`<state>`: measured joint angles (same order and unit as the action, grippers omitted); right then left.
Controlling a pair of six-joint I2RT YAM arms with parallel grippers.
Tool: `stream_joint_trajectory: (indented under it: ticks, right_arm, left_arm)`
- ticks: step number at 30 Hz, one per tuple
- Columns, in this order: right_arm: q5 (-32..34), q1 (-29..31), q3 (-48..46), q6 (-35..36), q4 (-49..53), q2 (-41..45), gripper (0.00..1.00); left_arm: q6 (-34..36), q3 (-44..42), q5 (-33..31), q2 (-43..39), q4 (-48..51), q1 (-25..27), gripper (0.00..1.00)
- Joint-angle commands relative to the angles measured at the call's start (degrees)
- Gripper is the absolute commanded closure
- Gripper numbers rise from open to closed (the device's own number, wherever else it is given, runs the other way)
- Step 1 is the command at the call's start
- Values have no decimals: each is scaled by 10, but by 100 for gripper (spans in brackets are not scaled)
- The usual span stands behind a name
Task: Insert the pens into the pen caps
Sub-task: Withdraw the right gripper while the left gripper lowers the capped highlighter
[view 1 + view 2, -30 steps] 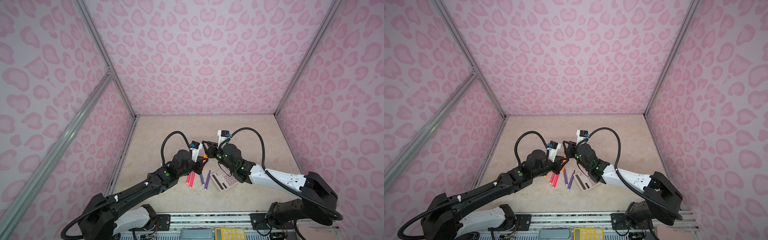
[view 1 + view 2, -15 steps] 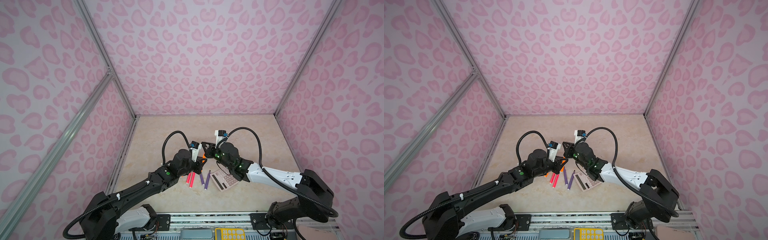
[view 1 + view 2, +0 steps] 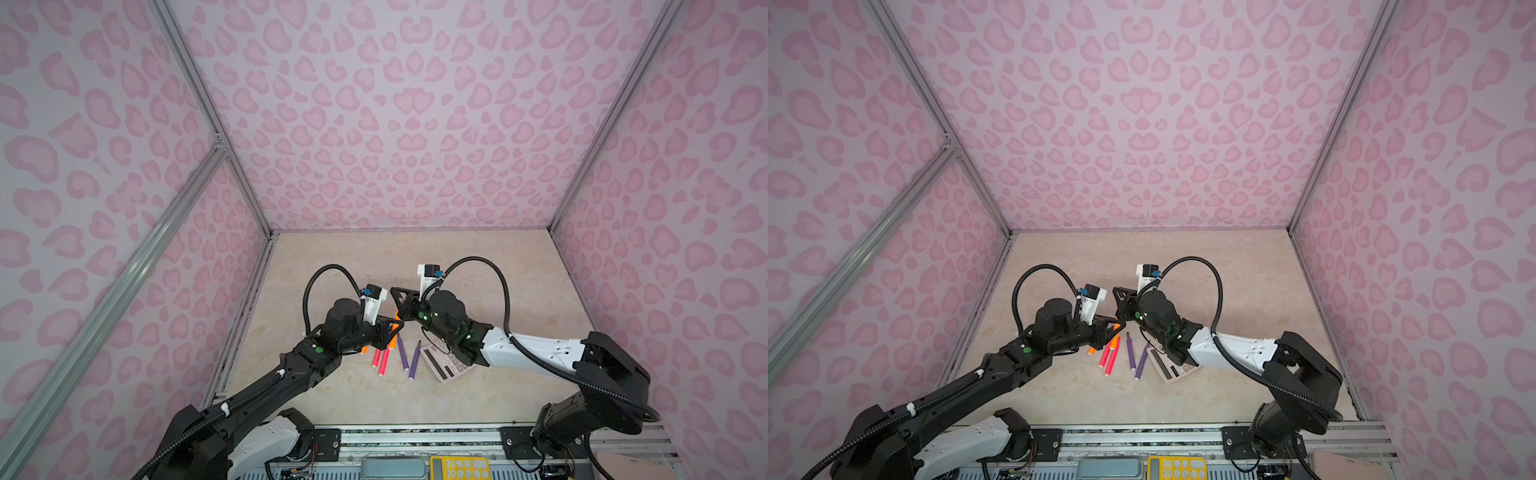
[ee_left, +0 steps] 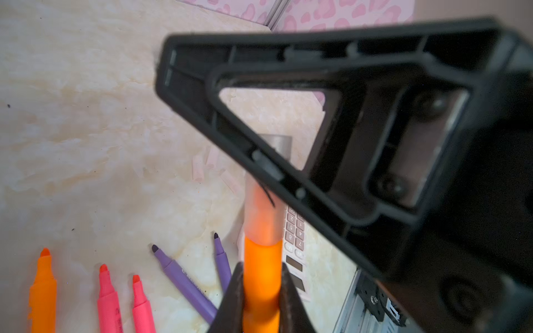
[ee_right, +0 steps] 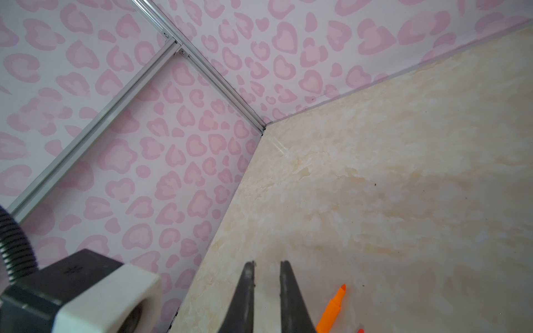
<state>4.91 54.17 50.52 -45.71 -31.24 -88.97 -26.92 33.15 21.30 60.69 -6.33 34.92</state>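
My left gripper point(image 4: 262, 291) is shut on an orange pen point(image 4: 262, 274) and holds it above the table. A clear pen cap point(image 4: 261, 213) sits over that pen's tip and runs in behind a finger point(image 4: 317, 138) of my right gripper point(image 5: 266, 276). The right jaws stand a narrow, cap-wide gap apart around it, though the cap barely shows in the right wrist view. Both grippers meet at mid-table point(image 3: 397, 322) point(image 3: 1119, 320). On the table lie another orange pen point(image 4: 43, 288), two pink pens point(image 4: 108, 299) and two purple pens point(image 4: 181, 279). Loose clear caps point(image 4: 199, 170) lie beyond them.
A pink calculator point(image 3: 446, 365) point(image 4: 294, 230) lies right of the pens, partly under my right arm. Patterned pink walls close in the left, back and right. A metal rail point(image 3: 415, 430) runs along the front edge. Bare marble tabletop point(image 3: 415, 257) stretches to the back.
My right gripper's jaws have closed from wider apart. It has shifted slightly left, toward the left gripper. The left gripper keeps hold of the orange pen.
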Motion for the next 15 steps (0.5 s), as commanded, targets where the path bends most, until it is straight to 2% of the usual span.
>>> stream_joint_trajectory:
  ticks: [1,15]
  right_arm:
    - [-30,14,-8,6,34,-5,100]
    - [-7,54,-3,-3,29,-29,100]
  left_arm:
    - [-41,-5,-106,-14,-58,-17,96]
    - [-38,-14,-168,-60,-10,-49,96]
